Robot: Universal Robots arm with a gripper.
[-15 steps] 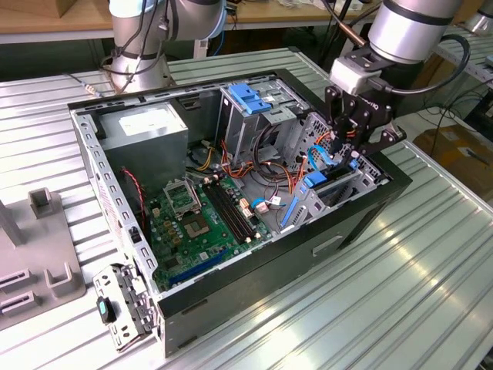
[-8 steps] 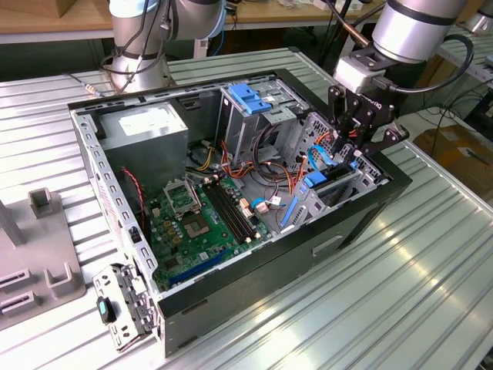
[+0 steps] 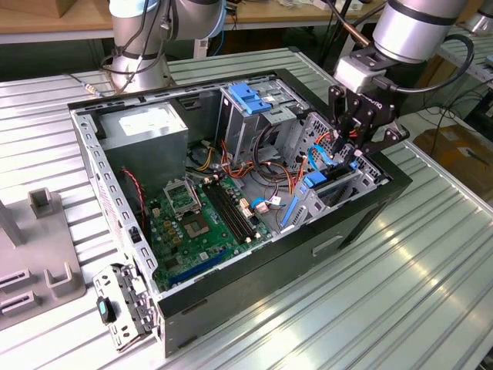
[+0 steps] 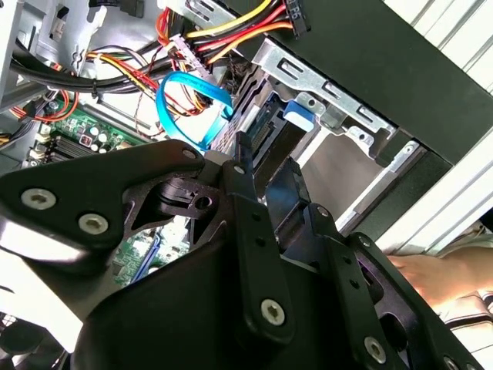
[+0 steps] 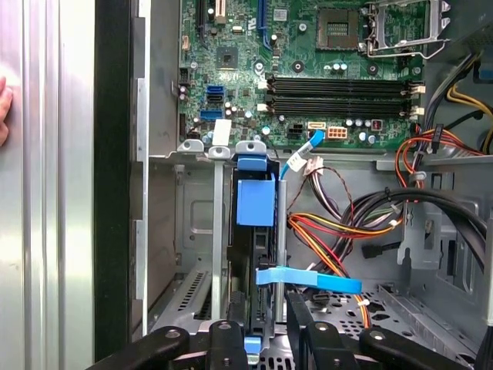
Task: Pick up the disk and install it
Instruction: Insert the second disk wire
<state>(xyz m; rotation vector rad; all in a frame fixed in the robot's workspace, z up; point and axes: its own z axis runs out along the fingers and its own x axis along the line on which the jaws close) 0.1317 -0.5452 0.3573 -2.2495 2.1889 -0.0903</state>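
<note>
The black two-fingered end effector [image 3: 356, 146] hangs over the corner of the open black desktop computer case [image 3: 331, 231] that lies on its side on the ribbed metal tabletop [image 3: 400, 308]. Directly beneath the end effector, the flat metal disk with blue plastic side rails [image 5: 255, 254] stands on edge in a slot of the grey metal drive bay [image 5: 196, 231], sunk most of the way in. In the first wrist view the fingers [image 5: 231, 347] straddle the disk's near edge, one on each side, so the end effector appears pinched on the disk, though the contact itself is partly hidden. A flat light-blue data cable [image 5: 308, 279] crosses just past the end effector, and a bundle of red, yellow and black power wires [image 5: 339, 231] lies beside the bay. Beyond the bay from the end effector sits the green motherboard [image 5: 308, 46] with its black memory slots. Farther off in the exterior view stands a tall grey metal cage with a blue plastic latch [image 3: 250, 96], and beyond it a grey metal power supply box with a white sticker [image 3: 146, 127]. A person's hand [image 4: 439, 274] rests on the tabletop well away from the case and the end effector.
</note>
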